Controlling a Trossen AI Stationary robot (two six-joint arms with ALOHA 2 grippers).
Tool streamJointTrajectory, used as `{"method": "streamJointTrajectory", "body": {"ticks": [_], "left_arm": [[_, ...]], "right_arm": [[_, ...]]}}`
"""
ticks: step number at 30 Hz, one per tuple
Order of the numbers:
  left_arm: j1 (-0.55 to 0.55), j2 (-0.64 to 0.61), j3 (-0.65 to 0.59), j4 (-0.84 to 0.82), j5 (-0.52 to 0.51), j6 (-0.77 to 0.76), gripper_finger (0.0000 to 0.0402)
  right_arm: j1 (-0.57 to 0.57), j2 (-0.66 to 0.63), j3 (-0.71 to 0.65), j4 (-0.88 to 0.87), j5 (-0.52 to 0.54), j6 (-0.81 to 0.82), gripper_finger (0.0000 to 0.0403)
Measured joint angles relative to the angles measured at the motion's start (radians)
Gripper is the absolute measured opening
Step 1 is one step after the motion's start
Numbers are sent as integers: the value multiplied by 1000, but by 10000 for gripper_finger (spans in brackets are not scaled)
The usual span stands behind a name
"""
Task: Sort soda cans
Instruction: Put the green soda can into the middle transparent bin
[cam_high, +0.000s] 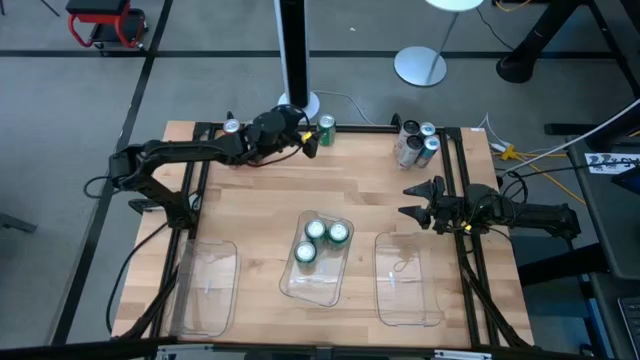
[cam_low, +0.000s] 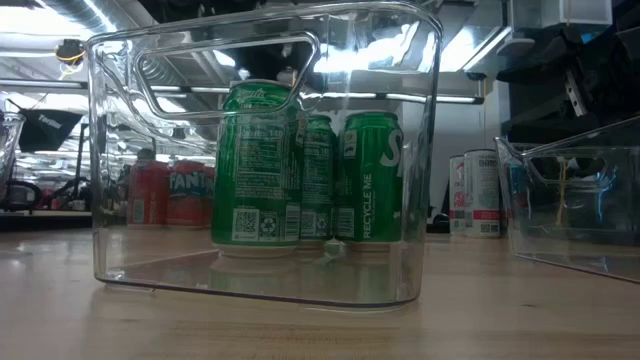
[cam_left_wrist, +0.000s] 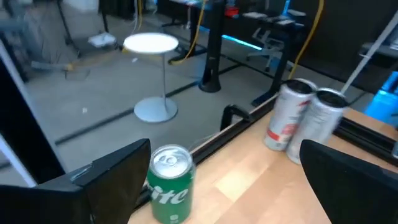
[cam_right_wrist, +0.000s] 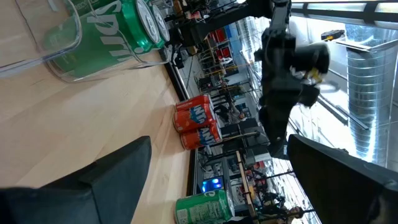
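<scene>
A: Where are we with the last green can (cam_high: 326, 130)?

B: It stands upright at the far edge of the table (cam_high: 260, 210), just ahead of our left gripper (cam_high: 309, 140). In the left wrist view the fingers are spread wide with the can between them but not yet touched, so the claw is released and holds nothing.

A: And the rest?

B: Three green cans (cam_high: 322, 240) already stand in the middle clear tray (cam_high: 296, 287). The silver-grey cans (cam_high: 416, 141) are bunched at the far right corner, and the red cans (cam_low: 168, 193) sit at the far left, mostly hidden under our left arm from above. The left tray (cam_high: 205, 300) and right tray (cam_high: 420, 310) look unfilled. Our right gripper (cam_high: 410, 200) waits over the right side of the table, its fingers apart, also empty.

A: How should we expect the can to handle?

B: We judge it a thin metal cylinder, stiff enough but dentable if we squeeze hard, and smooth, so it could slip. Whether it is full, and so heavy, we cannot tell. It is tall for its base and close to the edge rail, so a nudge might tip it.

A: So where do we grip?

B: Around the middle of the body, fingers on opposite sides, well below the silver top (cam_left_wrist: 171, 158).
</scene>
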Motion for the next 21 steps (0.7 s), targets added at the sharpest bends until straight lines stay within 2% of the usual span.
{"method": "streamJointTrajectory", "body": {"ticks": [4,21], "left_arm": [[62,54,5,13,74,-36,400],[180,326,211,-32,131,-31,400]], "right_arm": [[0,0,0,0,0,-2,376],[0,0,-5,6,0,-23,376]]}}
